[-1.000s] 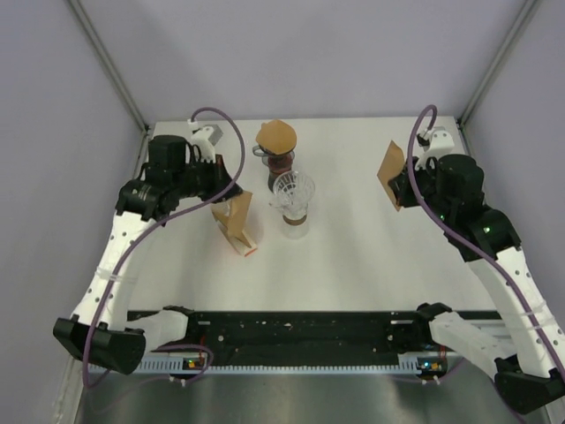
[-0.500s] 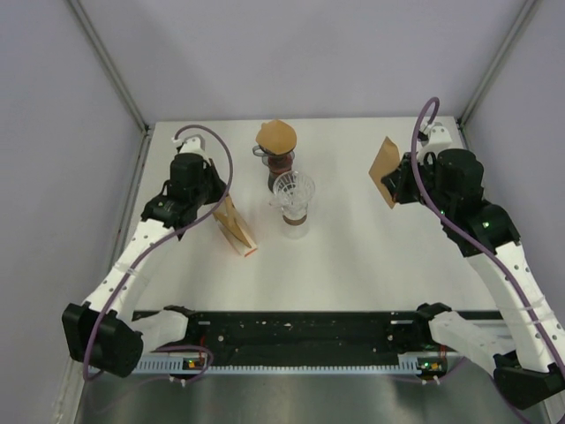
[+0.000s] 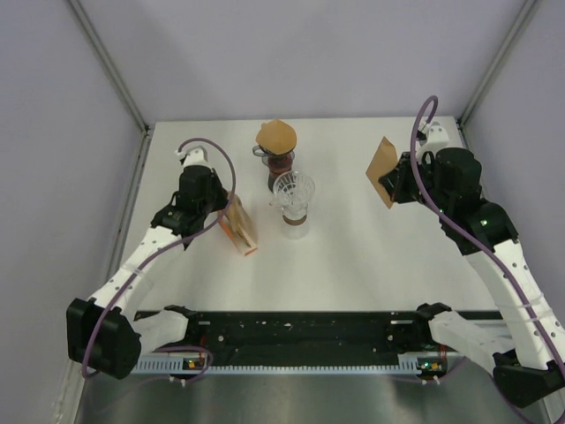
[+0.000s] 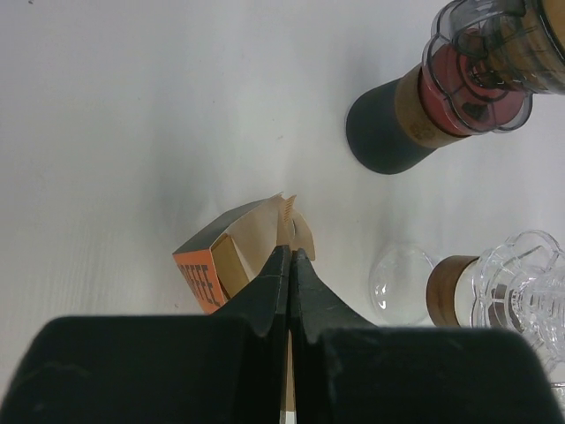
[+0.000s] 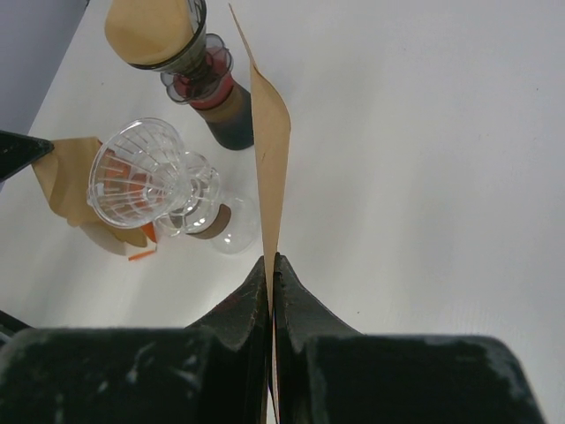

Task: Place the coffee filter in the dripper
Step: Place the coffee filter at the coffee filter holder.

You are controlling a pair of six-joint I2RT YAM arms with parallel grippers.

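Observation:
My right gripper [image 3: 400,182] is shut on a flat brown coffee filter [image 3: 385,170] and holds it upright above the table, to the right of the dripper. The right wrist view shows the filter [image 5: 269,150] edge-on between the shut jaws of that gripper [image 5: 271,258]. The clear ribbed dripper [image 3: 293,191] stands empty on a glass base with a wooden collar; it also shows in the right wrist view [image 5: 132,172]. My left gripper [image 3: 225,215] is shut on a thin brown paper sheet [image 4: 286,215] sticking out of an orange filter box [image 3: 244,232], left of the dripper.
A second brewer [image 3: 277,146] with a brown filter on top, a red inside and a dark base stands just behind the dripper. The white table [image 3: 362,256] is walled on three sides. The orange box [image 4: 201,276] lies open towards the dripper.
My left arm has come down towards the table and the filter box stands much as before. My right gripper has shifted slightly left with the filter.

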